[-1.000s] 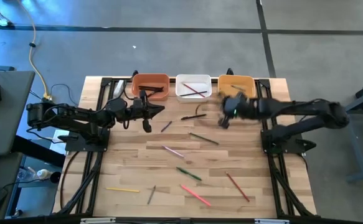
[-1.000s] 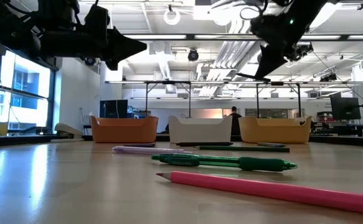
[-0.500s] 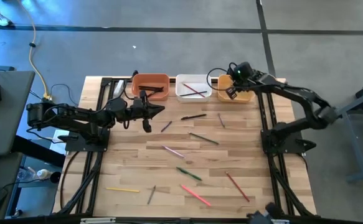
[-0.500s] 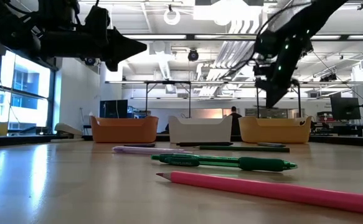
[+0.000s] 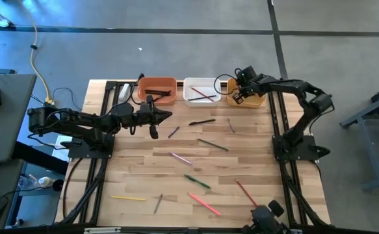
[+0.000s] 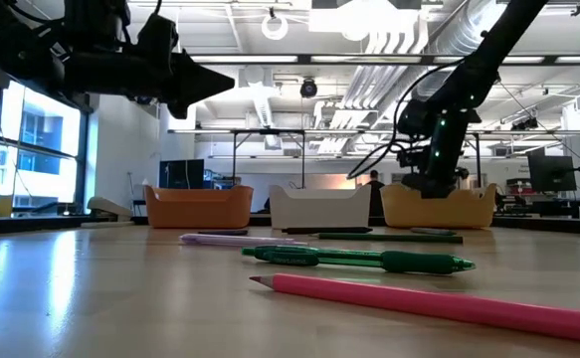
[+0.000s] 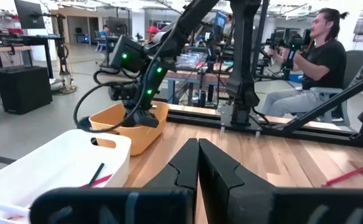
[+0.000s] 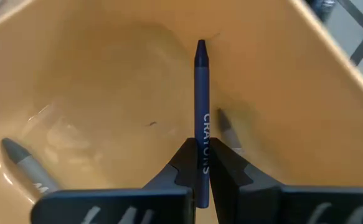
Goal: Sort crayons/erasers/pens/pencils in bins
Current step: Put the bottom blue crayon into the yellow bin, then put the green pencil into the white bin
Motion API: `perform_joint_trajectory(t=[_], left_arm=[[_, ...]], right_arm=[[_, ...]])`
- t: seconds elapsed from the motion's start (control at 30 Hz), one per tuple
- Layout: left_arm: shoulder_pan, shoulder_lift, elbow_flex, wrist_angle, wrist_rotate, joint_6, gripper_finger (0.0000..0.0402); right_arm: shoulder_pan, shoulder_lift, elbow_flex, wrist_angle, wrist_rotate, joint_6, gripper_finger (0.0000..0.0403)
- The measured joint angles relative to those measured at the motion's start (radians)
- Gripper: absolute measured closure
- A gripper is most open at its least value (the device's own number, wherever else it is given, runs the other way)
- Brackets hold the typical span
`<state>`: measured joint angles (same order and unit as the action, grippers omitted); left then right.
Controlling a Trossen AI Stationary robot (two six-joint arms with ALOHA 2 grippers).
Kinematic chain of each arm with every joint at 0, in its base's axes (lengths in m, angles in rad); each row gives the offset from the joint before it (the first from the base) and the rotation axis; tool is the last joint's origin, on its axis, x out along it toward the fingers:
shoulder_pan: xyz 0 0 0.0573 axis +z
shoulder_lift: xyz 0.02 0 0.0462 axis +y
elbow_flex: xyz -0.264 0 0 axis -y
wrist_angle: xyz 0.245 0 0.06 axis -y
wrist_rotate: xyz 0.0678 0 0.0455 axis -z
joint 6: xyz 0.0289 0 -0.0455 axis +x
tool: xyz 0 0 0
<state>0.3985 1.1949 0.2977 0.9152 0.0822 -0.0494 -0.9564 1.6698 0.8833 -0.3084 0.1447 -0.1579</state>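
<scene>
Three bins stand in a row at the table's far edge: terracotta-orange, white and yellow-orange. My right gripper reaches down into the yellow-orange bin, shut on a blue crayon. A grey crayon lies on that bin's floor. My left gripper hovers level in front of the terracotta-orange bin, shut and holding nothing. Several loose sticks lie flat on the table, among them a green pen and a pink pencil. My right gripper pinches the blue crayon's rear part between its two fingers. The fingers slant down from above, and the crayon runs along them, sticking out ahead with its pointed tip toward the bin's inside. Whether the tip touches the bin I cannot tell.
Loose sticks are scattered over the table's middle and near half: a black one, a pink one, a red one, a yellow one. The white bin holds sticks. A person sits beyond the table's right side.
My right gripper has swung from above the table in front of the yellow-orange bin toward the far edge, then down into that bin, tipping further downward as it went. It has stayed shut. My left gripper has kept still.
</scene>
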Motion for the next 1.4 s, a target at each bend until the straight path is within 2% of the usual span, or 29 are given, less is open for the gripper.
perform_joint_trajectory(t=[0.23, 0.5, 0.63, 0.77, 0.9, 1.03, 1.2, 1.4], left_arm=[[0.0, 0.0, 0.0, -0.007, 0.0, -0.001, 0.0401], [0.0, 0.0, 0.0, -0.021, 0.003, 0.0, 0.0401], [0.0, 0.0, 0.0, -0.022, 0.003, 0.015, 0.0401], [0.0, 0.0, 0.0, -0.034, 0.003, 0.026, 0.0401], [0.0, 0.0, 0.0, -0.048, 0.004, 0.026, 0.0401], [0.0, 0.0, 0.0, -0.059, 0.017, 0.027, 0.0401], [-0.003, 0.0, 0.0, -0.062, 0.075, 0.033, 0.0401], [-0.037, 0.0, 0.0, -0.067, 0.08, 0.036, 0.0401]], right_arm=[[0.001, 0.018, 0.0, 0.006, 0.0, 0.017, 0.0387], [0.005, -0.001, 0.0, -0.001, 0.02, 0.057, 0.0305], [0.028, -0.086, 0.0, -0.037, 0.063, 0.072, 0.0288], [0.087, -0.23, 0.0, -0.097, 0.063, 0.074, 0.0303], [0.187, -0.388, -0.07, -0.059, 0.022, 0.07, 0.035], [0.298, -0.54, -0.231, 0.113, -0.064, 0.101, 0.0397], [0.462, -0.671, -0.449, 0.388, -0.13, 0.178, 0.0388], [0.68, -0.714, -0.59, 0.561, -0.094, 0.268, 0.0401]])
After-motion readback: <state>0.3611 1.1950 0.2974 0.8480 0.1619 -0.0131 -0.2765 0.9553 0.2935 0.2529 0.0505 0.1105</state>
